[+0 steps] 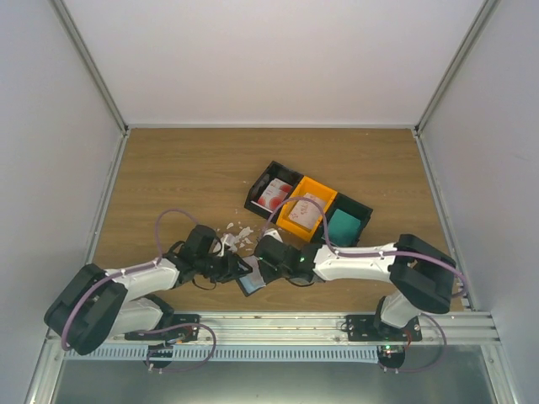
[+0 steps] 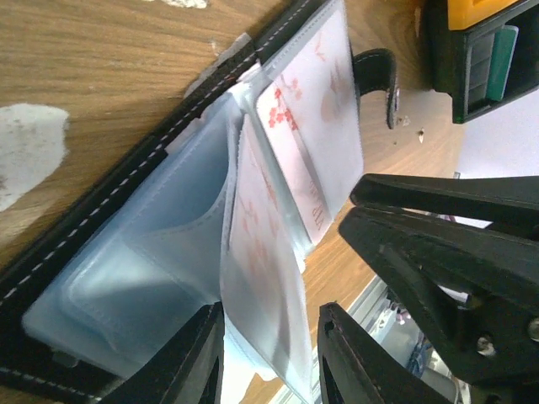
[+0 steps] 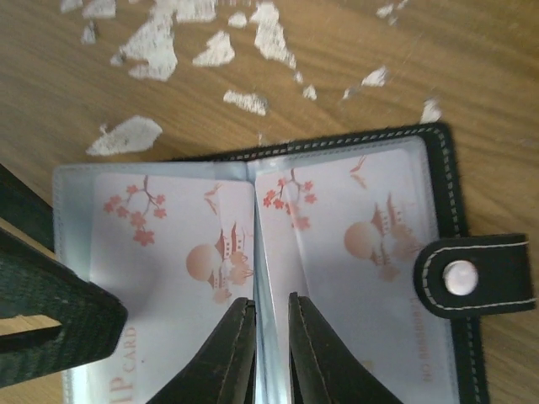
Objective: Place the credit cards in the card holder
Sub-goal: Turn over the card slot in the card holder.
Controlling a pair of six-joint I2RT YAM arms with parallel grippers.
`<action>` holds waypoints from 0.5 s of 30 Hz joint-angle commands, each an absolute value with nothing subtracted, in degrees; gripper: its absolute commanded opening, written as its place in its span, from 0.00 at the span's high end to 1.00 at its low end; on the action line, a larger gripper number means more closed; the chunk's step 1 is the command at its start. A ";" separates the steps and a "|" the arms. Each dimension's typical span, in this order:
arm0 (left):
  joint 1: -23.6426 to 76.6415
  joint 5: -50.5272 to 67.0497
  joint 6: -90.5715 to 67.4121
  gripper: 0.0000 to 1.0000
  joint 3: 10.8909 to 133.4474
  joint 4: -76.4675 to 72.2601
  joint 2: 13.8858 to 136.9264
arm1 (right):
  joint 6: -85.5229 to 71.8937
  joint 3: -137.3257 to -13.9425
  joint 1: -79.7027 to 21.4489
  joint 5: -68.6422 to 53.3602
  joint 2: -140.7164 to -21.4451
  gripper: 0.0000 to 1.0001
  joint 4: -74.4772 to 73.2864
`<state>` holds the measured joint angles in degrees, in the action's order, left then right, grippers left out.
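Observation:
The card holder (image 1: pixel 250 284) lies open on the wood between both arms, black with white stitching (image 3: pixel 438 168) and clear sleeves. Two pale pink credit cards with blossom prints sit in facing sleeves, one on the left (image 3: pixel 168 252) and one on the right (image 3: pixel 370 236). My right gripper (image 3: pixel 271 337) is slightly open at the thin sleeve leaf standing at the fold. My left gripper (image 2: pixel 271 353) is open, and a sleeve holding a pink card (image 2: pixel 261 252) hangs between its fingers, nearer the left one. More cards lie in the bins: red-and-white (image 1: pixel 274 195), pinkish (image 1: pixel 305 212) and teal (image 1: pixel 344 225).
Three open-top bins, black, orange (image 1: pixel 313 189) and black, stand in a row behind the holder. White scraps (image 1: pixel 238 234) litter the wood just beyond it. The holder's snap tab (image 3: pixel 472 278) sticks out to the right. The rail runs along the near edge.

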<state>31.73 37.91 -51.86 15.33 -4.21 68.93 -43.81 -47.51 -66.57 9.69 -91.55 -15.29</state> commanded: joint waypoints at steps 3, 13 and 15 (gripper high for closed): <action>31.38 40.79 -49.99 0.66 17.93 -7.94 69.87 | -45.68 -48.31 -66.39 15.46 -86.44 0.85 -17.39; 31.38 44.13 -48.74 0.66 20.74 -9.70 72.49 | -48.25 -44.88 -65.50 18.67 -80.22 0.81 -17.62; 31.45 44.61 -48.65 0.65 21.27 -10.68 73.86 | -48.69 -44.05 -65.28 19.08 -79.11 0.81 -17.72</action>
